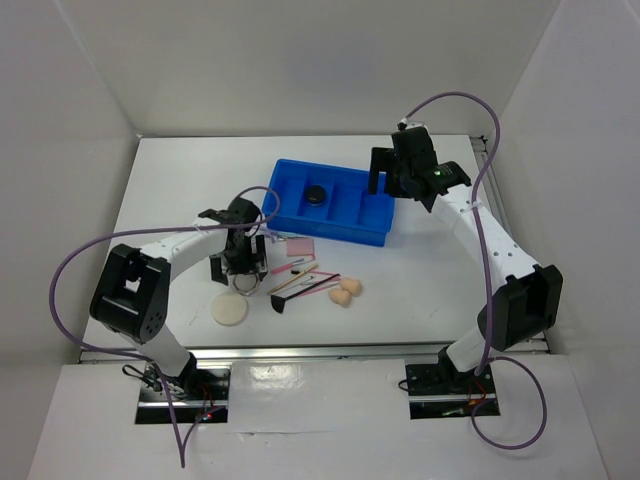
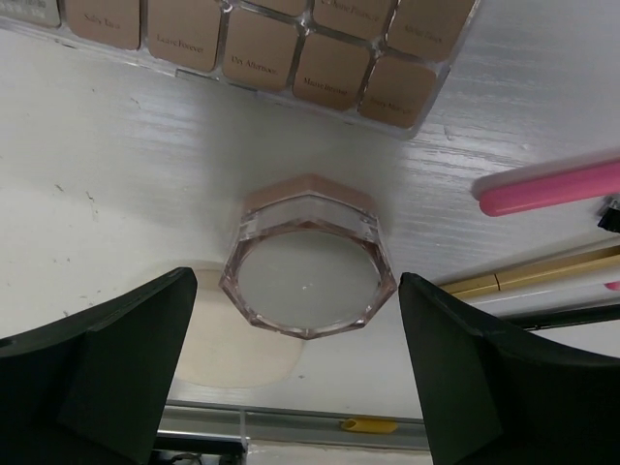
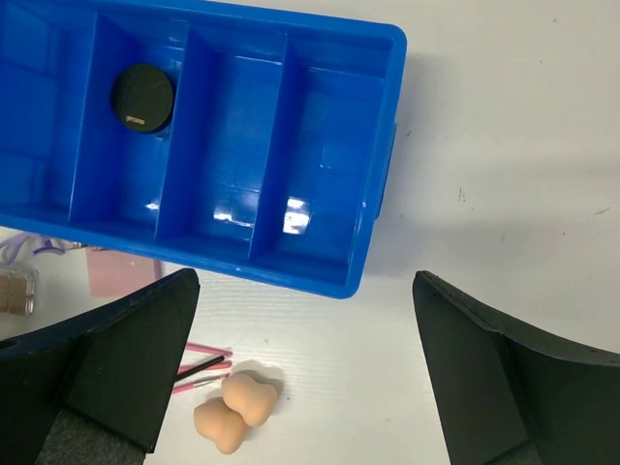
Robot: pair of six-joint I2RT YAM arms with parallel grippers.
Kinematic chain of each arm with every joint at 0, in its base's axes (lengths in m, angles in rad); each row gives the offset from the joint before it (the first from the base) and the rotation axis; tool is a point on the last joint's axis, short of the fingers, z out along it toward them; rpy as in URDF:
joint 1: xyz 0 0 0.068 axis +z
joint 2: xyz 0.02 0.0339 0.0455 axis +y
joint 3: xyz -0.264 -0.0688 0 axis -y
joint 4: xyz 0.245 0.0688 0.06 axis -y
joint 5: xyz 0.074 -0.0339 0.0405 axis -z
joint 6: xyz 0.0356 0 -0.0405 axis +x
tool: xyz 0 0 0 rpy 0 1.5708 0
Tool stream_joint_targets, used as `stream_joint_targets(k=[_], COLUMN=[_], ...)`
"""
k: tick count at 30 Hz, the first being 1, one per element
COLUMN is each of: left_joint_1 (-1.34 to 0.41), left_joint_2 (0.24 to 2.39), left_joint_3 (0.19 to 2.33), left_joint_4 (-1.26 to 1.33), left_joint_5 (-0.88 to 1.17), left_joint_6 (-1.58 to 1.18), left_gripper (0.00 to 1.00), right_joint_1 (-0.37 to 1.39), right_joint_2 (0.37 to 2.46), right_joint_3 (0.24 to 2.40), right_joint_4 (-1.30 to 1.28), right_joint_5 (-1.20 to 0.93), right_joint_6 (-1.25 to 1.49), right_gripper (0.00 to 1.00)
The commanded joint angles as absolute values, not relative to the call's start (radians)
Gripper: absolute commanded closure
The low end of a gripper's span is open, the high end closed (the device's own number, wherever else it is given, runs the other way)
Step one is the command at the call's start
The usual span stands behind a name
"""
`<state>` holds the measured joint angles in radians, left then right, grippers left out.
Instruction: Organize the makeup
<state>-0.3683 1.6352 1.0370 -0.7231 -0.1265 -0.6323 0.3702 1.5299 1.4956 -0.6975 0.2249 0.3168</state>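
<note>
The left hand [image 2: 295, 291] hangs over the desk [image 1: 430, 270], fingers wide apart either side of a clear eight-sided jar [image 2: 308, 276] without touching it. The cream round puff [image 1: 231, 312] lies just beside the jar. The brown-pink palette [image 2: 262, 44], thin sticks [image 1: 295, 267] and peach sponges [image 1: 346, 291] lie in front of the blue tray [image 1: 330, 232]. The black round compact [image 1: 316, 194] is in a middle compartment. Above the tray's right end, the right hand [image 3: 305, 291] is spread and empty.
</note>
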Motion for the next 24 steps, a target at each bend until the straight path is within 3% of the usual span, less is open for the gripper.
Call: stream_joint_targets(k=[1,8,22,24], left_joint_1=[-0.373,-0.373,-0.373,-0.373], left_joint_2=[1.641,1.641,1.669,1.66], left_joint_3=[1.043,1.034,1.034,1.034], left_joint_4=[-0.709,-0.673,-0.655,-0.646], left_joint_5=[-0.16,-0.16,-0.104,-0.104], left_joint_6=[-0.62,-0.6,-0.569,-0.569], left_gripper=[0.0,0.14,0.1,0.16], right_joint_1=[0.373,0.373,0.373,0.373], right_joint_2=[1.497,1.506,1.516,1.526], right_joint_3=[1.496,1.496,1.505,1.505], right_joint_4=[-0.71,-0.719,-0.719,-0.719], right_joint_5=[0.241,0.241,0.25,0.241], right_joint_6=[0.313,0.313,0.313,0.313], right_gripper=[0.01,0.01,0.01,0.01])
